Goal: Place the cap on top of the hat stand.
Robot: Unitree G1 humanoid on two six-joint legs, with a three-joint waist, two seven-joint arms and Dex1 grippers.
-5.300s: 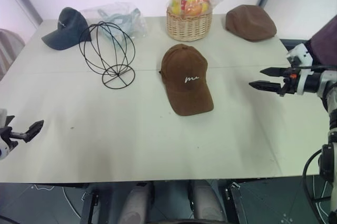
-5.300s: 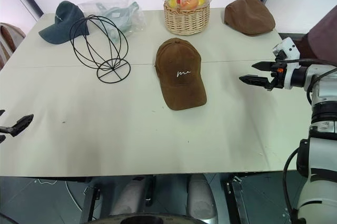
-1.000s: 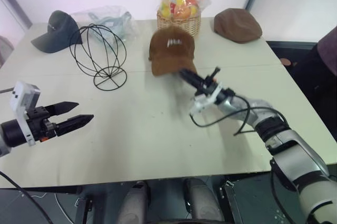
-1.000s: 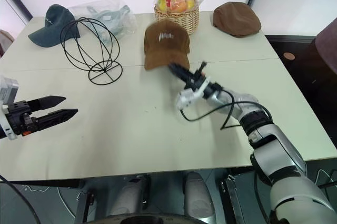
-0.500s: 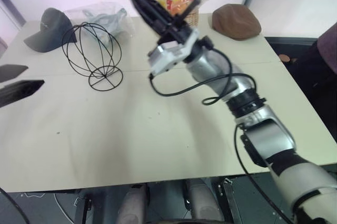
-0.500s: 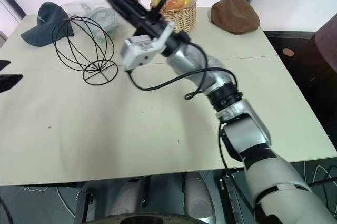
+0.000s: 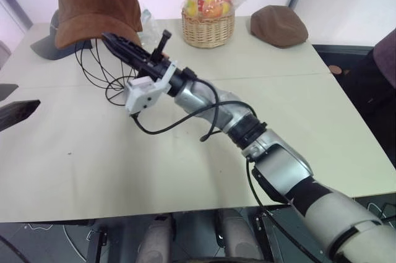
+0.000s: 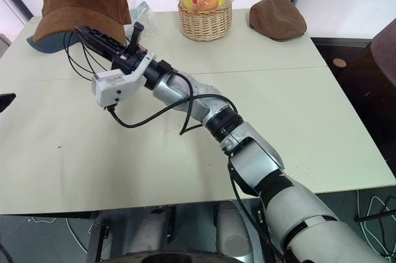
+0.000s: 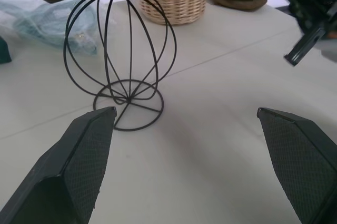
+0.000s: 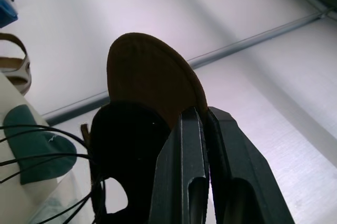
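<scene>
The cap (image 7: 91, 3) was up in the air over the hat stand (image 9: 122, 66), its crown above the top of the wire globe and its brim pointing toward the robot. From the left wrist view the cap's underside sat right at the top wires of the frame; whether it rested on them or only hovered just above could not be told. The right gripper (image 7: 119, 44) had its black fingers (image 10: 202, 166) clenched on the cap's edge, pinching the fabric between them, with the arm reaching across the counter (image 7: 185, 151) from the right toward the stand. The stand stood upright on its ring base on the counter.

The left gripper (image 9: 189, 166) was held at the left edge of the counter, its two fingers (image 9: 79, 155) spread wide apart and grasping nothing, pointed at the stand's base.

Behind the stand, a dark grey cap (image 7: 43, 46) lay partly hidden under the brown one, beside a clear plastic bag (image 9: 31, 18). Farther along the back of the counter stood a wicker basket (image 7: 208, 26) of wrapped fruit, and well to its right lay a plain brown flat cap (image 7: 279, 25).
</scene>
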